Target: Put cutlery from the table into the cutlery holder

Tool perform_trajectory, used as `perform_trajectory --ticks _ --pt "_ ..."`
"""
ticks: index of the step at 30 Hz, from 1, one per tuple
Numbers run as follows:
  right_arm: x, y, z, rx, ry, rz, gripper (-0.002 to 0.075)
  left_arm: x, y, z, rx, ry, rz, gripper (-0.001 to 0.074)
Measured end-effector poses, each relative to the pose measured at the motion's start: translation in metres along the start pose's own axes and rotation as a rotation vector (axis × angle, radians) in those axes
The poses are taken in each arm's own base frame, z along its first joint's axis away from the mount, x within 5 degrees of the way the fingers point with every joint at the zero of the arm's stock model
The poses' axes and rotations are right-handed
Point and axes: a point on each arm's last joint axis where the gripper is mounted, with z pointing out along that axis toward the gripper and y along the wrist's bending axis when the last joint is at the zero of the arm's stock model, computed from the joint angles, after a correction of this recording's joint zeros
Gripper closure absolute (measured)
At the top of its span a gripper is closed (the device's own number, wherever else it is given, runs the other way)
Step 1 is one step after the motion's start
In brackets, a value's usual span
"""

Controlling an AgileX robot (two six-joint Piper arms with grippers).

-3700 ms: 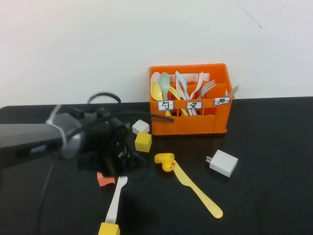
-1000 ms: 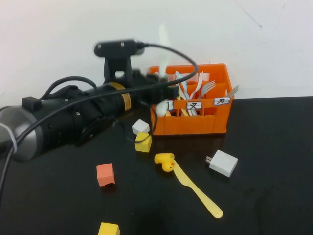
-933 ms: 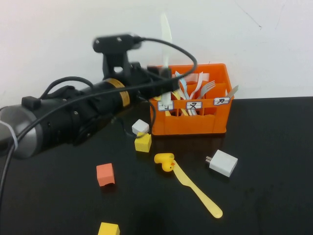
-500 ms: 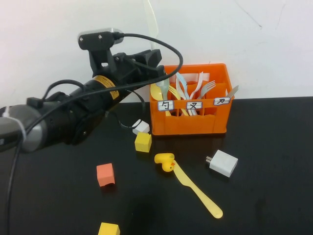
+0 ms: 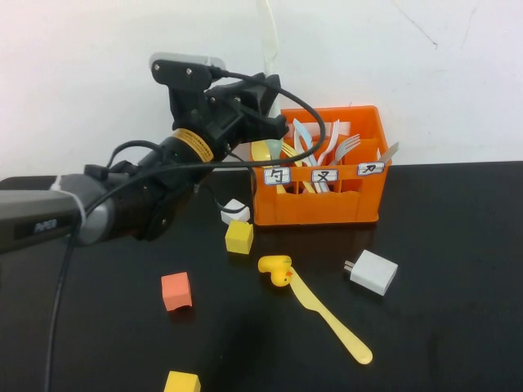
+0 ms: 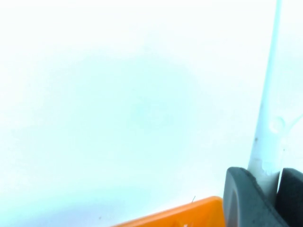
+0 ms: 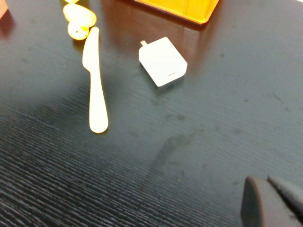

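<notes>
The left gripper (image 5: 265, 102) pinched the long white plastic knife (image 5: 266, 33) upright, apparently above the orange plastic compartmented crate's (image 5: 327, 208) left end. The right gripper (image 7: 272, 201), pressed shut, hovered over the matte black tabletop (image 7: 199, 142), with the yellow plastic knife (image 7: 93, 80) well away from its jaws.

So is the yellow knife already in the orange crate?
No, the yellow knife lies flat on the black table in front of the crate, by the rubber duck.
</notes>
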Motion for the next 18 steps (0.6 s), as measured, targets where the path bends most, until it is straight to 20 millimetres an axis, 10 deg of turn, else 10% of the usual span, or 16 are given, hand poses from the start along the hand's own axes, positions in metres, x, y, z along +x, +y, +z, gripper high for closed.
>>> perform_trajectory --ticks 8,18 --pt "0.000 0.000 0.000 0.001 0.002 -0.003 0.0728 0.020 0.005 0.012 0.017 -0.006 0.000 0.0629" --pt "0.001 0.000 0.000 0.005 0.006 -0.011 0.0728 0.014 -0.039 0.030 0.137 -0.054 0.038 0.0629"
